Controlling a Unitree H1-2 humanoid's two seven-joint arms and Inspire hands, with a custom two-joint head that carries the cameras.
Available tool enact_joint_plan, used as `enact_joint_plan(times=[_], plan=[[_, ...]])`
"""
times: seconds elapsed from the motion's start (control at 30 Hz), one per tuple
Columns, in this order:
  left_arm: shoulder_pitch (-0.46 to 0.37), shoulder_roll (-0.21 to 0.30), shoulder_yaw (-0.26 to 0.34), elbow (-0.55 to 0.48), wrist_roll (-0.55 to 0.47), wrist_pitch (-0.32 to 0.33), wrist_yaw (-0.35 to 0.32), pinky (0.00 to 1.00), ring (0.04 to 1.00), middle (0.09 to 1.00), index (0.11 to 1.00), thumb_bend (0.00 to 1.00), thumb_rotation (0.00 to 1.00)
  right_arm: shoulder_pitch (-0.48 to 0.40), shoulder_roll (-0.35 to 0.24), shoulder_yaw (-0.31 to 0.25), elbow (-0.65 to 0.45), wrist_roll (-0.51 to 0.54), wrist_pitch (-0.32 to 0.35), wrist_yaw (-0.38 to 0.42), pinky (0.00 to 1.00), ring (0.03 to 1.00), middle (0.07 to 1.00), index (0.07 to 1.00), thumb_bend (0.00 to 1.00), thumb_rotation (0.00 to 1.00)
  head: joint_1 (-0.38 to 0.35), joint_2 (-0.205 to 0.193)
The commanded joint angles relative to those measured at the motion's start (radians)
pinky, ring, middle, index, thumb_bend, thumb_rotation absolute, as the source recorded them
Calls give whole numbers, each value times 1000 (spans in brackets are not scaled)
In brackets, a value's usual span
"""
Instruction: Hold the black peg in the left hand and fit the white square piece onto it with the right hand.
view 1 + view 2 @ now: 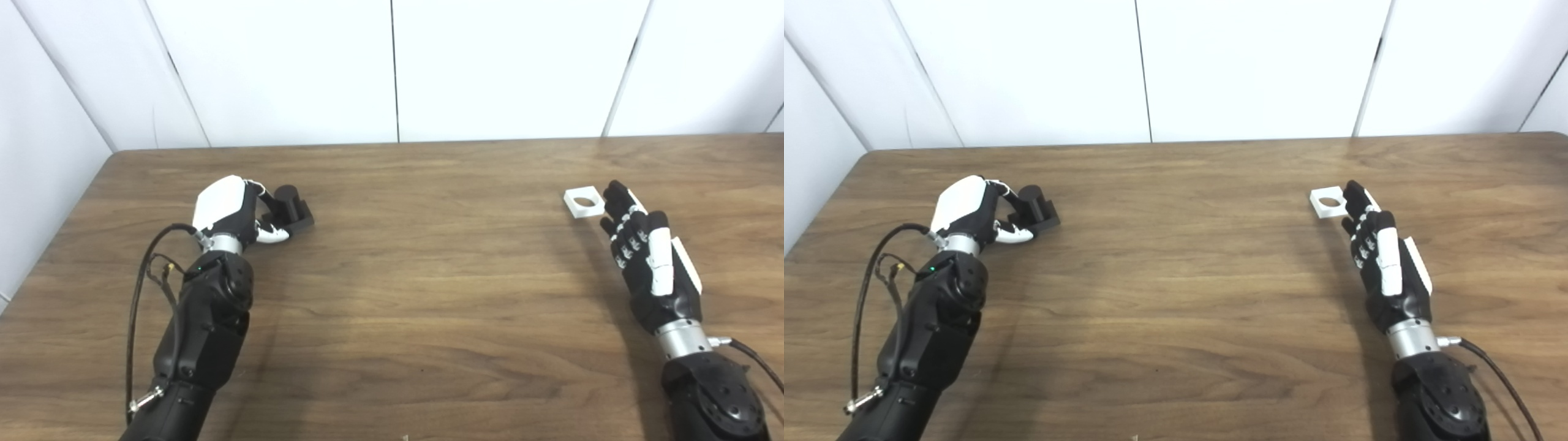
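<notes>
Fingertips (614, 195) of the right hand (649, 263) lie stretched out nearly straight and together, holding nothing, their ends just beside the near right corner of the white square piece (582, 201); whether they actually touch it cannot be told. The piece lies flat on the wooden table (429, 275), ahead of those fingers and slightly to the left, its round hole facing up and its edges turned a little askew to the table's edge. The right hand is plainly the nearer one, and its long axis runs almost straight toward the piece.

Across the table, well apart, the left hand (226, 211) curls its fingers and thumb around the base of the black peg (289, 208), which sits on the table just beyond the knuckles. The hand appears to be closing on it, though a firm hold cannot be confirmed. The peg's round post stands upright from a square base, its long axis vertical.

Judging from this, the white piece must first be pinched from its edges before it can be carried leftward.
</notes>
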Motion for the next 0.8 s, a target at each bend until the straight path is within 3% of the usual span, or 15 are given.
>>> enact_joint_plan(times=[0.0, 0.33, 0.43, 0.77], plan=[[-17, 21, -2, -32, -5, 5, 16, 966, 993, 871, 487, 519, 54, 107, 44, 13, 76, 20, -4, 6, 1000, 1000, 964, 940, 639, 1000, 1, 1], [16, 8, -6, -72, -39, 4, 0, 956, 990, 875, 485, 518, 51, 107, 44, 12, 77, 20, -2, 6, 1000, 1000, 963, 939, 634, 999, 0, 2], [30, 7, -19, -86, -34, 6, -5, 893, 986, 871, 486, 518, 56, 106, 45, 13, 83, 17, -8, 6, 1000, 1000, 963, 939, 648, 994, 0, 2], [95, 3, -73, -138, -43, -42, 37, 892, 962, 866, 486, 518, 55, 106, 45, 14, 70, 19, 0, 6, 1000, 1000, 965, 943, 645, 997, -7, 8]])
